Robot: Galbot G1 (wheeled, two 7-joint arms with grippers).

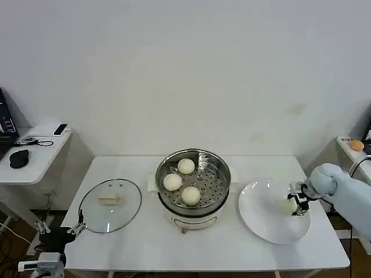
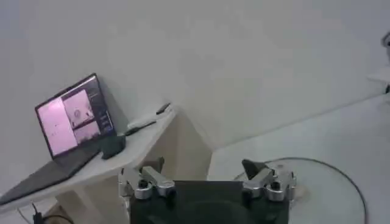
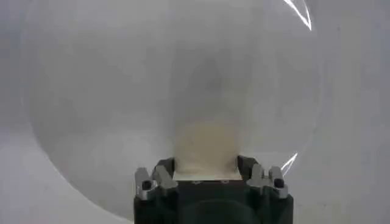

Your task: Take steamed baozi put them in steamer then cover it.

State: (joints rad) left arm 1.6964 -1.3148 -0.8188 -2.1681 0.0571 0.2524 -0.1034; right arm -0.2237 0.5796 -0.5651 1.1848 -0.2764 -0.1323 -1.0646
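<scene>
While three buns (image 1: 182, 181) sit inside the steamer (image 1: 217, 184) at the centre of the head view, the right gripper (image 1: 294, 204) reaches over the white plate (image 1: 264, 223) at the right of the frame. Its fingers (image 3: 163, 178) are pinched on the fourth bun (image 1: 287, 205), which sits at the plate's right side; the right wrist view shows that cream bun (image 3: 206, 146) held between the two finger pads just above the plate (image 3: 91, 103).

The steamer is a shiny metal basket with a perforated floor, standing on a white pot base on the white table (image 1: 145, 246). Of the buns in it, one (image 1: 186, 166) lies toward the back, one (image 1: 172, 182) at the left and one (image 1: 191, 196) at the front.

The lid (image 1: 110, 205) lies flat on the table left of the steamer, apart from it, its cream handle (image 1: 109, 200) facing up.

The left gripper (image 1: 59, 231) hangs at the lower left of the head view, off the table's left edge and near the lid. In the left wrist view its fingers (image 2: 152, 180) are spread apart, holding nothing, with the lid's rim (image 2: 350, 182) beyond them. A laptop (image 2: 73, 125) stands on a side desk (image 1: 35, 159) at the left.
</scene>
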